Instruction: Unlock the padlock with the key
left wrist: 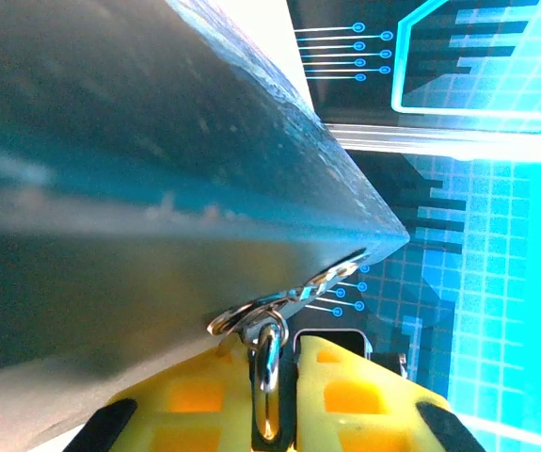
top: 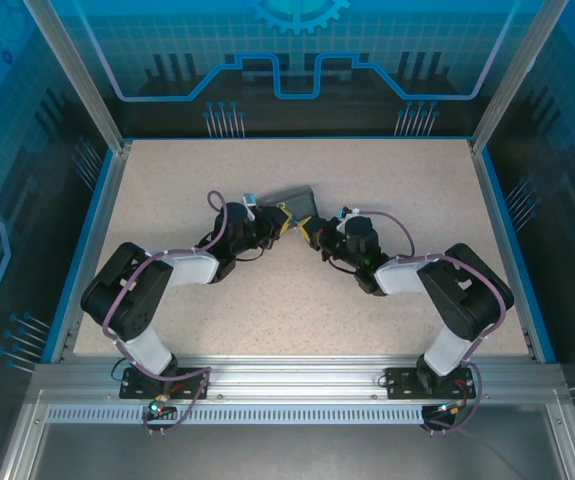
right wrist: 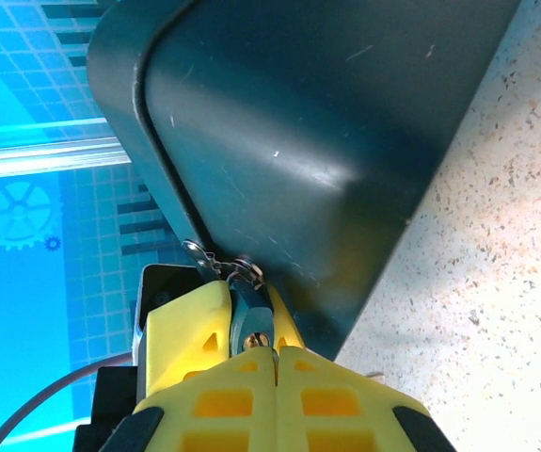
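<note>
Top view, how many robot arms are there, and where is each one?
2. The left arm is based near-left and the right arm near-right. Both reach in to the dark box at mid-table. None looks hidden.

on the speckled table point(top: 267, 310) the flat rectangular grey box point(top: 295, 200) sits just behind the left gripper point(top: 279, 222) and the right gripper point(top: 309, 232), whose fingers have the tiny bluish metal padlock point(right wrist: 246, 315) between them, against the box's edge

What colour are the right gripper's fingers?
Yellow. The right gripper shows best in the right wrist view.
</note>
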Available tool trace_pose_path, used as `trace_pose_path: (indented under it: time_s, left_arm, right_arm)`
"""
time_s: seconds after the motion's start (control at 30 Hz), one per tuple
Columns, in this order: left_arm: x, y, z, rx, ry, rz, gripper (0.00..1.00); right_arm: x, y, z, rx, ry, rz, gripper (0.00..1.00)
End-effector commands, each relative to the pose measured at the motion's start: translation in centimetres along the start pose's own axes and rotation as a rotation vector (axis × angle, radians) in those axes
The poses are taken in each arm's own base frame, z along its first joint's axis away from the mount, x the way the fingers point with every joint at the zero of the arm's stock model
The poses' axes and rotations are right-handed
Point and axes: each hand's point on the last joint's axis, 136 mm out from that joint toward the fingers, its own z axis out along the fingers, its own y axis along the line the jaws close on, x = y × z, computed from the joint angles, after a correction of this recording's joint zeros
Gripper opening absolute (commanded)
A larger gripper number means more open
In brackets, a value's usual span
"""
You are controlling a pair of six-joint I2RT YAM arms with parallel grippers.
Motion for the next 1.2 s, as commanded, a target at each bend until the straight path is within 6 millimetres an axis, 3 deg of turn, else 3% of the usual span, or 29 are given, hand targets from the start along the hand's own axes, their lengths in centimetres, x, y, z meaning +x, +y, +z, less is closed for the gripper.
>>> trace_pose_path:
  time_s: [0.0,0.43,0.63,1.07,1.17]
  left_arm:
    - [3.6,-0.3,0.2,0.013,0.144,0.006,0.0]
    - [3.8,-0.5,0.3,0.014,0.15,0.011,0.0]
    - [3.7,-0.3,0.2,0.008,0.145,0.007,0.0]
    - [2.8,1.3,-0.3,-0.092,0.083,-0.023,0.0]
    - [2.4,1.9,-0.6,-0.129,0.054,-0.031,0.0]
  right_arm:
    - [-0.2,5.0,-0.3,-0.139,0.019,-0.005,0.0]
    - [0.7,5.4,1.5,-0.142,0.05,-0.038,0.0]
    - [0.4,4.6,2.0,-0.138,0.045,-0.025,0.0]
    - [0.0,5.5,2.3,-0.133,0.043,-0.029,0.0]
    - [-0.2,5.4,2.1,-0.13,0.036,-0.027,0.06]
